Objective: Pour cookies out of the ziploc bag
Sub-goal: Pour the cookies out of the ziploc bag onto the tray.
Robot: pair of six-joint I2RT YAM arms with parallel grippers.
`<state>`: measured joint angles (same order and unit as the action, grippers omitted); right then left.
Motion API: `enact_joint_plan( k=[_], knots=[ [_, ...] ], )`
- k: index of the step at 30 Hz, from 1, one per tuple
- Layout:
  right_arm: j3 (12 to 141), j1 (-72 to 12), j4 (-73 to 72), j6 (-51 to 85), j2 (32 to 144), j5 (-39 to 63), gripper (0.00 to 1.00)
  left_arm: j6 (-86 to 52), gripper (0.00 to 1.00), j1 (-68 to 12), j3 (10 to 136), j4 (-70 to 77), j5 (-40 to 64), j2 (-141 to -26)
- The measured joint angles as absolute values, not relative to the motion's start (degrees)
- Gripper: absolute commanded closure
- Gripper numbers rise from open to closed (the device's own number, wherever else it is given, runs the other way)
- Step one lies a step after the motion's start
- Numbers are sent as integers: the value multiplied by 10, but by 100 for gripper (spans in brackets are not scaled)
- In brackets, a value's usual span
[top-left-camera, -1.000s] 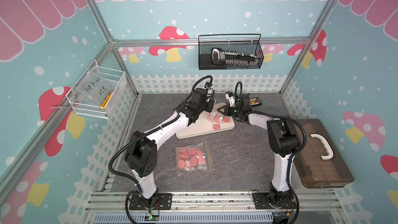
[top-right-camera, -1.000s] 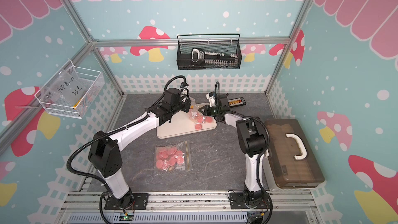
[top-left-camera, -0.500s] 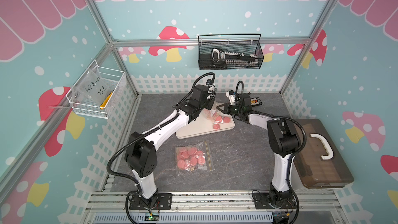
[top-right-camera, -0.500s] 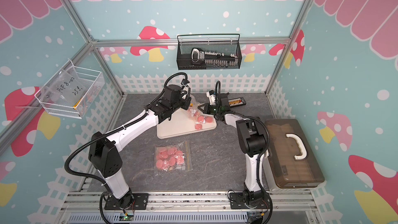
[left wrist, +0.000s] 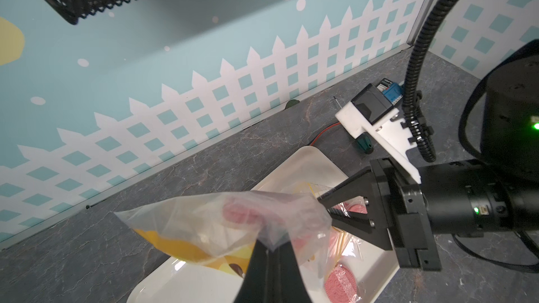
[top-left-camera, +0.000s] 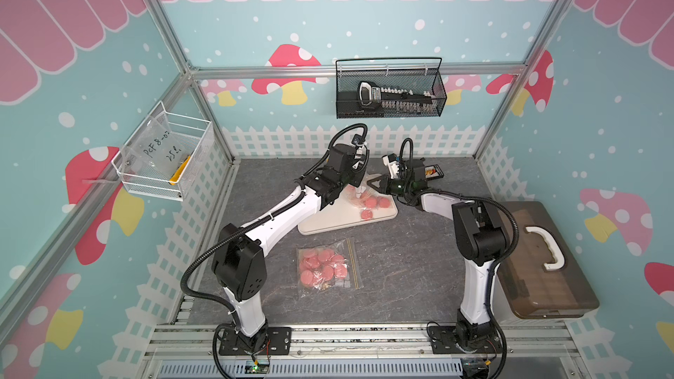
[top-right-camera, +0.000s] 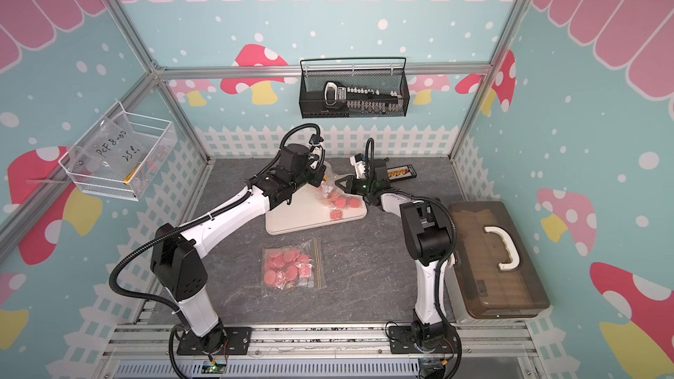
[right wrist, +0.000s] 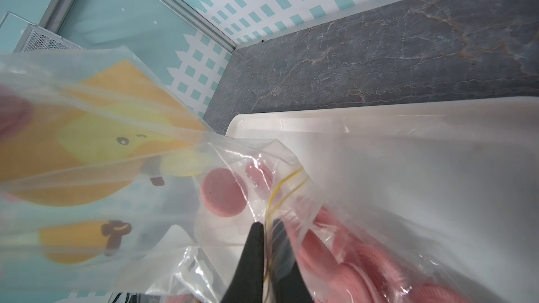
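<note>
Grey marble tabletop (top-left-camera: 401,260) fills the booth floor in both top views, and I have both arms stretched to the back, where the tray (top-left-camera: 328,220) sits. Up there the left gripper (top-left-camera: 359,176) and right gripper (top-left-camera: 372,182) meet almost tip to tip over the tray's back edge, with the bag (top-left-camera: 359,191) hanging between them; from this height I cannot read either jaw. Some cookies (top-left-camera: 372,203) lie loose on the tray just under the bag. Nearer the arm bases a second bag (top-left-camera: 328,267) lies flat on the tabletop, full of pink discs. Left wrist view now: my left gripper (left wrist: 272,247) has its fingers pressed together on a bunched fold of the bag (left wrist: 218,222), which is lifted clear above the tray (left wrist: 306,161), and the right gripper (left wrist: 326,209) comes in from the side with its tips buried in the plastic. Right wrist view: the right gripper (right wrist: 267,228) is pinched onto the bag's yellow zip edge, fingers nearly touching with film between them. Cookies (right wrist: 224,193) show inside the bag (right wrist: 116,147), more of them crowded at its mouth over the tray (right wrist: 379,129).
</note>
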<state>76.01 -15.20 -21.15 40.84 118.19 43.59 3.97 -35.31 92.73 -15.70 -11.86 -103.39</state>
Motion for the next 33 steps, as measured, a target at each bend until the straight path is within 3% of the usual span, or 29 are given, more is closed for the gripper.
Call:
enact_joint_plan(
  k=[33],
  knots=[
    [763, -151, -348, 498, 1209, 521, 92, 73, 100, -370, 957, -197, -170, -1021]
  ],
)
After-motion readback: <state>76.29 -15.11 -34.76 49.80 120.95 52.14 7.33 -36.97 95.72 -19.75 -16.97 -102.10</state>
